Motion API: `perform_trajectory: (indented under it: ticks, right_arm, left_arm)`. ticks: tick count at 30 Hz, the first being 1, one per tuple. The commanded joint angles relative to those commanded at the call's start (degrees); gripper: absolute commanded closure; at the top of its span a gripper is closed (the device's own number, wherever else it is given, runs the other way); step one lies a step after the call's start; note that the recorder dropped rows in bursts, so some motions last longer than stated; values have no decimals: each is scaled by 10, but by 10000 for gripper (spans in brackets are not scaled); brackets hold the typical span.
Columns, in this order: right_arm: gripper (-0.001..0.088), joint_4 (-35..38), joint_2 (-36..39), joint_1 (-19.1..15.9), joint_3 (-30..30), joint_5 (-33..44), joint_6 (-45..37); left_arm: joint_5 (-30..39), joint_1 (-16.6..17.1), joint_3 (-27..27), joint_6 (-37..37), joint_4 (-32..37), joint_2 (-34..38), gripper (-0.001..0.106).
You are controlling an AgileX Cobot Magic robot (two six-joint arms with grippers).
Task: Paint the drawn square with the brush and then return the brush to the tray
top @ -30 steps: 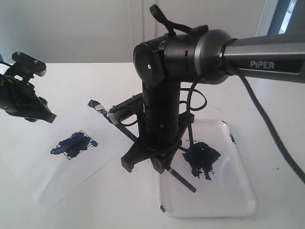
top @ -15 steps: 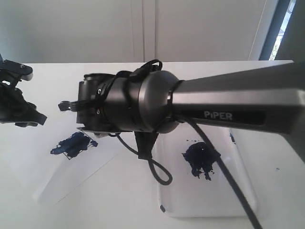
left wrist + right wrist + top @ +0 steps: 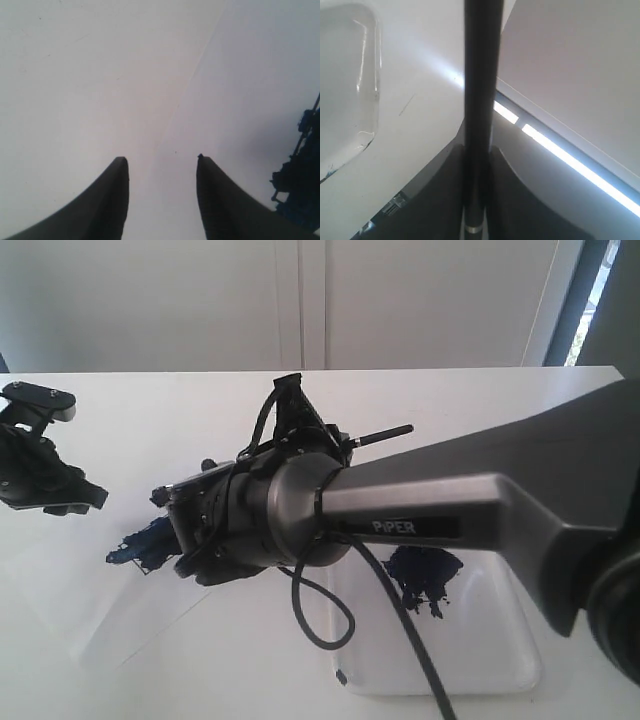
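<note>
Right wrist view: right gripper (image 3: 476, 150) closed on the brush (image 3: 481, 75). The black handle passes straight between the two fingers (image 3: 437, 200), pinched on both sides. The silver ferrule shows on one side of the grip and the long handle on the other. No bristles in this view. A rounded corner of the tray (image 3: 355, 75) sits off to one side of the fingers, apart from them.

Exterior view: those fingers are hidden behind the right arm (image 3: 420, 510). Only the handle's tail pokes out past the wrist, raised in the air. Cannot tell whether the bristles touch anything.

Left wrist view: left gripper (image 3: 161, 158) open, fingers spread, nothing between them, bare white surface beyond. A faint sheet edge runs out from the gap. A dark blue-black shape shows past one finger at the frame edge; cannot tell what it is.

Drawn square (image 3: 140, 543): smeared dark blue, on the paper sheet (image 3: 110, 625). It lies just beside the right wrist, which covers part of it, and between the two grippers, nearer the right one.

The tray lies well apart from the left fingers and carries a dark blue blotch (image 3: 425, 578). The forearm and a looping black cable (image 3: 330, 625) cross in front of it.
</note>
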Motion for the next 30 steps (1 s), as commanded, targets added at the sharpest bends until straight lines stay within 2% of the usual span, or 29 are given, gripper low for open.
perform_trajectory:
  ticks: [3,7,9,19,30]
  right_arm:
    - [868,-19,10,0,0,0,0]
    - [868,-24,20,0,0,0,0]
    - [868,-31,24,0,0,0,0]
    - [868,-79,31,-1,0,0,30]
    - [868,-99,39,-17,-3,0,52]
  left_arm:
    - [14,-16,-16,6,-1,0,570]
    - [23,-46,-26,53,-1,1,570]
    - [23,-50,-26,63,-1,2,570]
    - [40,-51,-26,62,-3,5,570]
    - [46,-51,-26,62,-3,25,570]
